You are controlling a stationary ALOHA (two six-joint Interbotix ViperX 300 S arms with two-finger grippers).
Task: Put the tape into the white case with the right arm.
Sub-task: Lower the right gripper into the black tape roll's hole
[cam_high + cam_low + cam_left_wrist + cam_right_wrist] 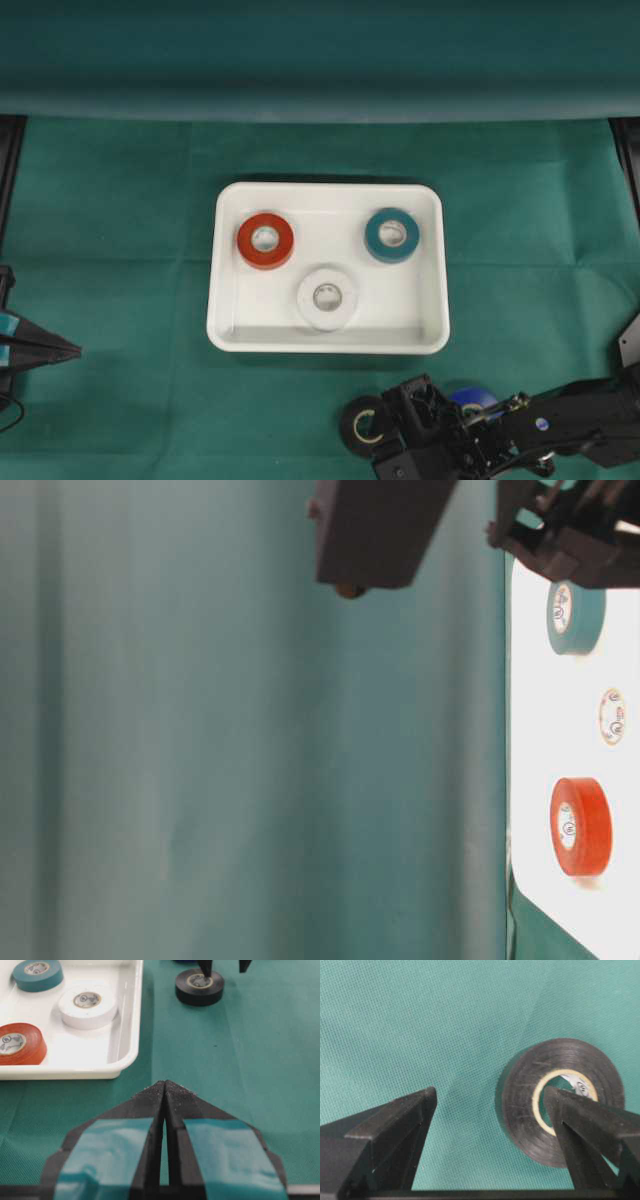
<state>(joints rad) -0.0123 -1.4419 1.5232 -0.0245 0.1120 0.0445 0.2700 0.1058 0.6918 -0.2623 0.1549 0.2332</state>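
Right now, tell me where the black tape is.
In the overhead view the black tape lies on the green cloth below the white case, right of centre, under the open right gripper, one finger over its hole.

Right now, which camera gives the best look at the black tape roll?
The right wrist view: the black tape roll is large and close there. The left wrist view shows it small and distant, the overhead view partly behind the right arm, the table-level view not at all.
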